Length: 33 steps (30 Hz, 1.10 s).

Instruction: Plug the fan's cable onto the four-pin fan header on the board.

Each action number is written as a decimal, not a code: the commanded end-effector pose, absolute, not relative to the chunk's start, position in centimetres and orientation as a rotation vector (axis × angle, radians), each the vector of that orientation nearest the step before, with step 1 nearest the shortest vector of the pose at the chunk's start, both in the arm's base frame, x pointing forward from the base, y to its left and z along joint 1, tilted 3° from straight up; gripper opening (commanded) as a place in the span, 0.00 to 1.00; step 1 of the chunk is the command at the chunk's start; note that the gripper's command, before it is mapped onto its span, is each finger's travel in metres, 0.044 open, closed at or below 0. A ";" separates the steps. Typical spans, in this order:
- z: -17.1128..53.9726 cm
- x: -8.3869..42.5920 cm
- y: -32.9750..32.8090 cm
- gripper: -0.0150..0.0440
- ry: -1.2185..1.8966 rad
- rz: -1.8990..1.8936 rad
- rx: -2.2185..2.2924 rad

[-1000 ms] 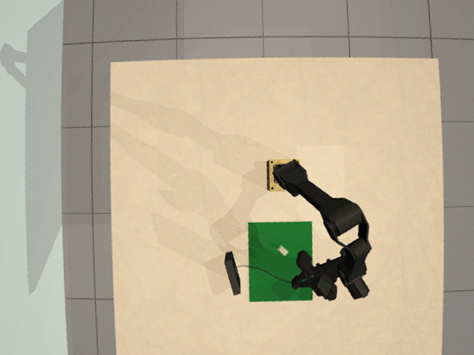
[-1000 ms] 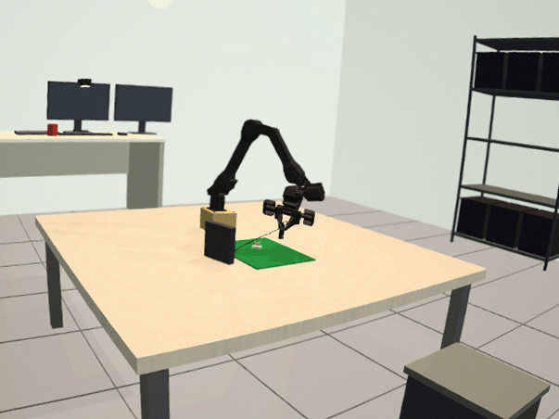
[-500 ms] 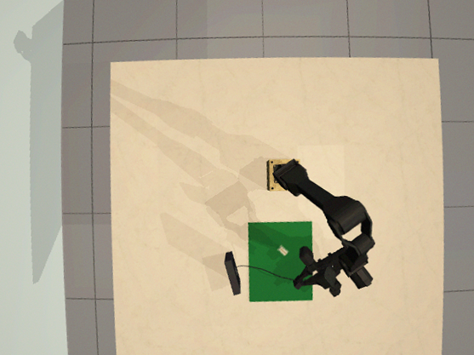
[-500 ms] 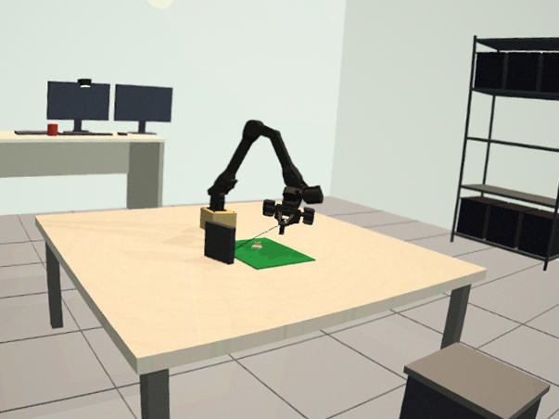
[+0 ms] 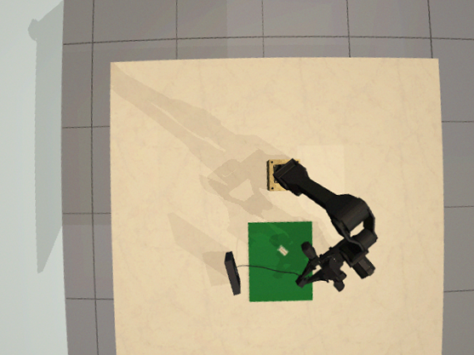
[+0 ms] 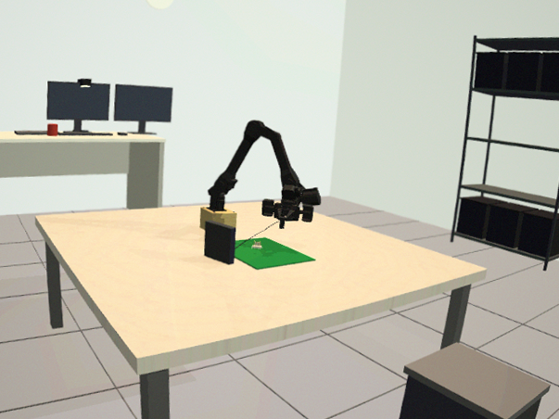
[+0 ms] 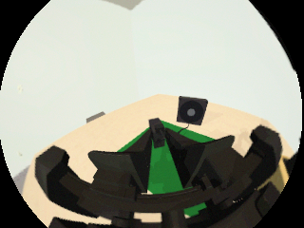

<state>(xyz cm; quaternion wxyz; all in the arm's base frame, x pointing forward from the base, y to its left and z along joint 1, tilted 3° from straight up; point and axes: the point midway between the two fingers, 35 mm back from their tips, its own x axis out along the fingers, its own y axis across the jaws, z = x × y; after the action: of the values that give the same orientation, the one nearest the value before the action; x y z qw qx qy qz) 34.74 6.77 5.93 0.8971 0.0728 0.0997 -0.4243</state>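
The black fan (image 5: 232,273) (image 6: 219,242) (image 7: 191,110) stands upright beside the green board (image 5: 277,290) (image 6: 282,259) (image 7: 161,173). Its thin dark cable (image 5: 268,268) (image 6: 256,235) runs over the board to my gripper. The pale header (image 5: 283,250) (image 6: 256,247) stands on the board. My gripper (image 5: 300,282) (image 6: 281,221) (image 7: 158,131) is shut on the dark cable plug (image 7: 156,127). It holds the plug in the air above the board's side away from the fan, off the header. The plug's pin side cannot be made out.
The arm rises from a wooden base block (image 5: 269,175) (image 6: 210,218) behind the board. The fan stands near the board's edge on the table (image 5: 168,318) (image 6: 178,302). A desk with two monitors (image 6: 78,100) and a shelf rack (image 6: 507,144) are in the background.
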 end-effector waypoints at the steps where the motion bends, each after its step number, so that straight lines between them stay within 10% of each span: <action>1: 6.2 34.5 6.9 0.25 0.168 -0.877 0.154; 33: 6.4 34.5 6.9 0.25 0.193 -0.879 0.155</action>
<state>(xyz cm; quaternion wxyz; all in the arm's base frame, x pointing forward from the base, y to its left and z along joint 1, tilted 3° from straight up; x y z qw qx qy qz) 34.51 6.79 6.53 0.8977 0.0723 0.0948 -0.4241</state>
